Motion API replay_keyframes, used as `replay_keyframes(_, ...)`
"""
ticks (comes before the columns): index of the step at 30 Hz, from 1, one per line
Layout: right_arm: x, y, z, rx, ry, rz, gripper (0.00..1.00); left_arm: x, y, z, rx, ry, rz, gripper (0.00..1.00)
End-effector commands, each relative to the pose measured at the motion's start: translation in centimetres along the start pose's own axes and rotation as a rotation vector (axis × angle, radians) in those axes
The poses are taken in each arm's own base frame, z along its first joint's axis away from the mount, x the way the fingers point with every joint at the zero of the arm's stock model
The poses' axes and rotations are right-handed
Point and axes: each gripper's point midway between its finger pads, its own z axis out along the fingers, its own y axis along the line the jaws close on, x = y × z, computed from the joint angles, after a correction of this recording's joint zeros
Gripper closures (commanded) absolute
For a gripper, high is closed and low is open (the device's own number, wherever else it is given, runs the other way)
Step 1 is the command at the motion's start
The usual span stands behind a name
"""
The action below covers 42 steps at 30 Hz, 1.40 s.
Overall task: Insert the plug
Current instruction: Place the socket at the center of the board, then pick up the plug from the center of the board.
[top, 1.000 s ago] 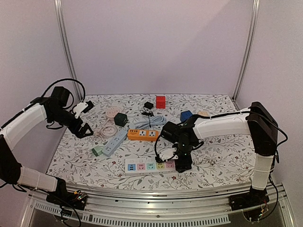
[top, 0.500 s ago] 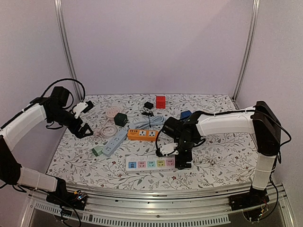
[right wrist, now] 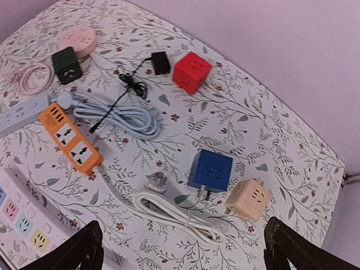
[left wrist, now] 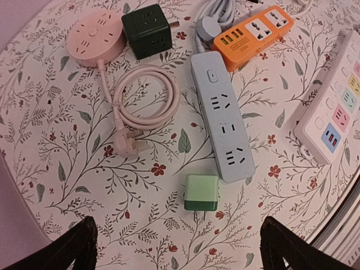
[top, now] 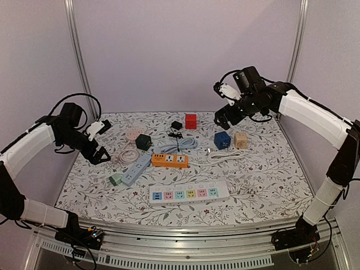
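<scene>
My left gripper hangs open above the table's left side, nothing between its fingers. Just ahead of it lies a small green plug, prongs toward me, touching the end of a pale blue power strip. My right gripper is open and empty, raised high over the back right. Below it lie a white plug with its coiled white cable, a blue cube socket and a beige one. A long white strip with coloured sockets lies near the front.
An orange strip, a dark green cube, a pink round socket with looped cord and plug, a red cube, a black adapter and a pale blue cable lie across the flowered table.
My right arm has lifted off the right end of the white strip and swung up to the back right, its jaws opening wider. The left arm has stayed still.
</scene>
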Motion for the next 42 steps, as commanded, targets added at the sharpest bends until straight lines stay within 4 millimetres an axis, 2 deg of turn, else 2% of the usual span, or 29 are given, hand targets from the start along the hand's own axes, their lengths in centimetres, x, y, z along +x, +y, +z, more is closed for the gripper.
replay_keyframes(1,6.9,-10.8,2.5,0.371,0.209,0.461,0.02,-0.2,-0.2,0.0,-0.003,-0.005,0.006,0.01)
replay_keyframes(4,9.6,-13.8,4.1,0.381,0.274,0.58,0.03,-0.1,-0.2,-0.1,-0.008,-0.002,0.006,0.0)
replay_keyframes(8,12.5,-15.9,8.0,0.32,0.387,0.691,0.04,0.1,-0.2,0.1,-0.006,0.005,0.002,0.0)
replay_keyframes(11,13.2,-15.5,10.4,0.256,0.436,0.684,0.05,0.2,-0.2,0.3,-0.004,0.006,-0.001,0.01)
replay_keyframes(13,14.4,-15.3,12.0,0.247,0.475,0.678,0.05,0.3,-0.2,0.3,-0.002,0.008,-0.004,0.0)
replay_keyframes(21,19.3,-16.3,14.6,0.37,0.617,0.614,0.13,0.3,0.0,0.3,-0.014,0.014,0.001,0.0)
replay_keyframes(24,20.3,-16.3,15.3,0.375,0.643,0.603,0.21,0.3,0.0,0.3,-0.014,0.013,0.0,0.0)
replay_keyframes(27,20.6,-15.2,16.1,0.317,0.651,0.615,0.38,0.3,-0.1,0.3,-0.009,0.012,-0.004,0.0)
replay_keyframes(31,19.9,-14.4,16.4,0.252,0.633,0.622,0.73,0.2,-0.1,-0.1,-0.012,0.009,0.001,0.01)
replay_keyframes(35,17.1,-15.1,14.5,0.237,0.558,0.583,0.92,-0.5,-0.4,-1.2,-0.005,-0.01,0.011,0.0)
replay_keyframes(37,13.8,-15.2,12.0,0.199,0.468,0.551,1.0,-1.4,-0.8,-2.3,0.012,-0.031,0.016,0.0)
replay_keyframes(38,12.5,-14.9,11.1,0.16,0.433,0.521,1.0,-2.0,-1.0,-3.1,0.02,-0.046,0.019,0.01)
replay_keyframes(39,10.2,-14.3,9.3,0.12,0.364,0.501,1.0,-2.6,-1.4,-3.9,0.033,-0.061,0.022,0.0)
replay_keyframes(41,6.6,-12.3,7.1,0.055,0.248,0.388,1.0,-4.5,-1.8,-6.2,0.049,-0.113,0.034,0.0)
replay_keyframes(42,4.3,-11.1,4.8,0.053,0.171,0.295,1.0,-5.2,-2.2,-7.1,0.059,-0.135,0.039,0.0)
